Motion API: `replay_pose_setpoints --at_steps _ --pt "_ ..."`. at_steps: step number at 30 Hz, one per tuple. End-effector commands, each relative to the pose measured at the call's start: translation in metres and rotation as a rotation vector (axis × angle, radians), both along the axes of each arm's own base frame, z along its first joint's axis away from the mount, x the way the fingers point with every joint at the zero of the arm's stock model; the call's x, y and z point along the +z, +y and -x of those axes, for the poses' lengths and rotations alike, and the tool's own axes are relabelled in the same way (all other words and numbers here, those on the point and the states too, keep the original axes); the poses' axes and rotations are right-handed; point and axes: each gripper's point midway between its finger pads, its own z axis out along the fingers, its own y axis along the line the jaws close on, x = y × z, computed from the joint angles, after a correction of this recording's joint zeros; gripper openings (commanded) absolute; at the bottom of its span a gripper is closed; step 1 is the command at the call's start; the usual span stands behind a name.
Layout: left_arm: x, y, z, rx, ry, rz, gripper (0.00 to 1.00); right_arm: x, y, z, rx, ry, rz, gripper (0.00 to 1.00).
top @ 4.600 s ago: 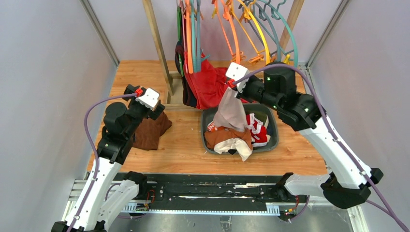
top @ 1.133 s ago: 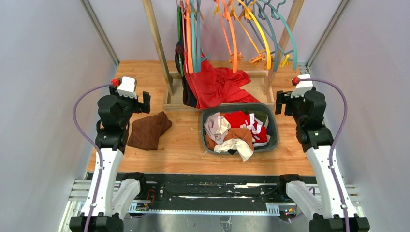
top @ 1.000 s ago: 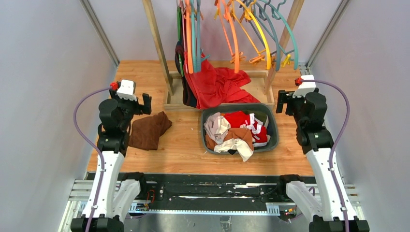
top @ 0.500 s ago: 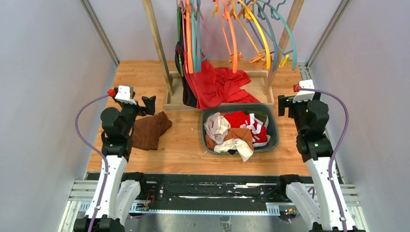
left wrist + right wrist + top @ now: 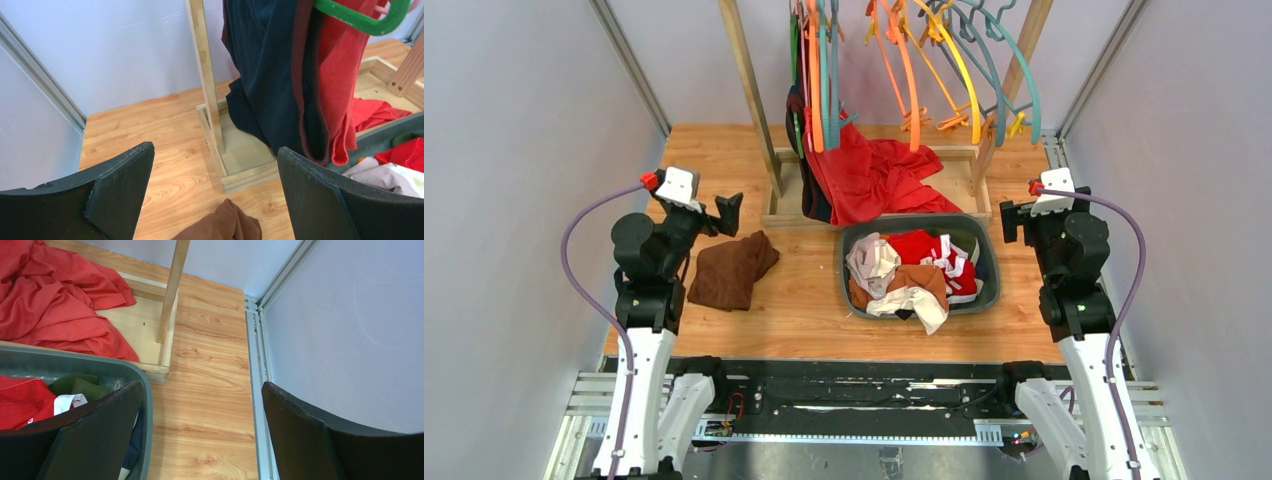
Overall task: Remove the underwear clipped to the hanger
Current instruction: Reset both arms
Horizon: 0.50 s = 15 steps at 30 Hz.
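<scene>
The underwear lies piled in a grey basket (image 5: 990,262): a red brief with white trim (image 5: 939,255), a pale beige one (image 5: 871,262) and a brown one with a cream cloth over it. The coloured hangers (image 5: 906,70) hang on the rack above, and the clips I can see on them are bare. My left gripper (image 5: 714,222) is open at the left, above the table and away from the basket. My right gripper (image 5: 1016,222) is open beside the basket's right rim, with nothing in it. The right wrist view catches the red brief (image 5: 25,400) inside the basket wall (image 5: 142,390).
A large red cloth (image 5: 869,175) drapes from the rack onto its wooden base frame (image 5: 774,208). A dark navy garment (image 5: 265,75) hangs by the rack post (image 5: 205,75). A dark brown cloth (image 5: 729,270) lies on the table at the left. Grey walls close in both sides.
Earlier my right gripper held the pale beige brief over the basket; that brief now lies in the basket. My right arm has pulled back to the side and a little nearer.
</scene>
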Motion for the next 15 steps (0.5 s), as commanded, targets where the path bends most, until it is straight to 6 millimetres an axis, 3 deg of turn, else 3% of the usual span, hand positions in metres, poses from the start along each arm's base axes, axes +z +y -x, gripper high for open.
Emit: replay_pose_setpoints --at_steps 1,7,15 --pt "-0.008 0.001 0.009 -0.003 -0.026 -0.047 0.98 0.0 0.001 0.003 0.019 -0.002 0.009 0.91" --pt "-0.032 -0.005 0.016 -0.034 -0.05 -0.021 0.98 -0.002 0.001 0.002 0.024 0.008 0.018 0.91" --pt "-0.028 -0.017 0.03 -0.098 -0.092 -0.009 0.98 0.0 -0.001 0.005 0.021 0.006 0.044 0.91"
